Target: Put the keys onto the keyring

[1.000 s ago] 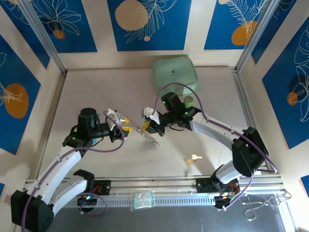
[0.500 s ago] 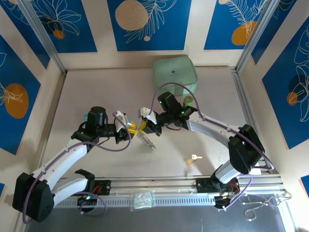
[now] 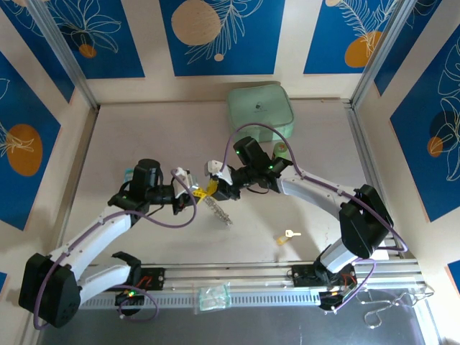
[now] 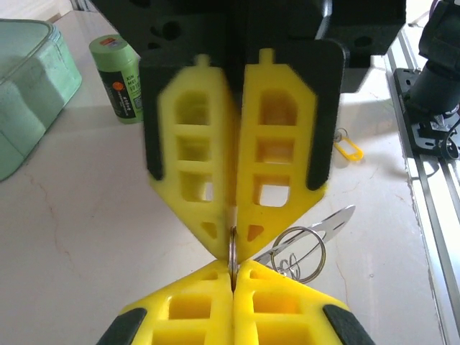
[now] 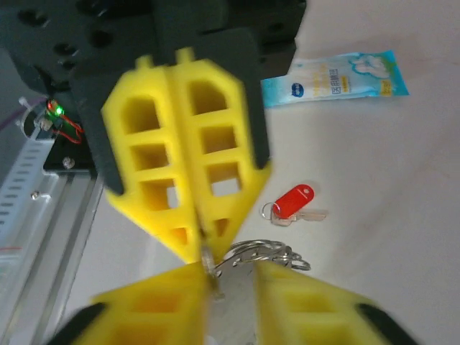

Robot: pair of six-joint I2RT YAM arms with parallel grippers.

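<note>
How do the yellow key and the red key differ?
The yellow key has a yellow plastic head; the red key has a red one. The yellow key lies near the metal rail at the table's edge; the red key lies not far from a blue packet. Both lie flat on the table, untouched, each with a small metal blade.

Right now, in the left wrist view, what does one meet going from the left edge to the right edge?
In order: pale green case, green cylinder, yellow fingers, yellow-headed key, metal rail.
</note>
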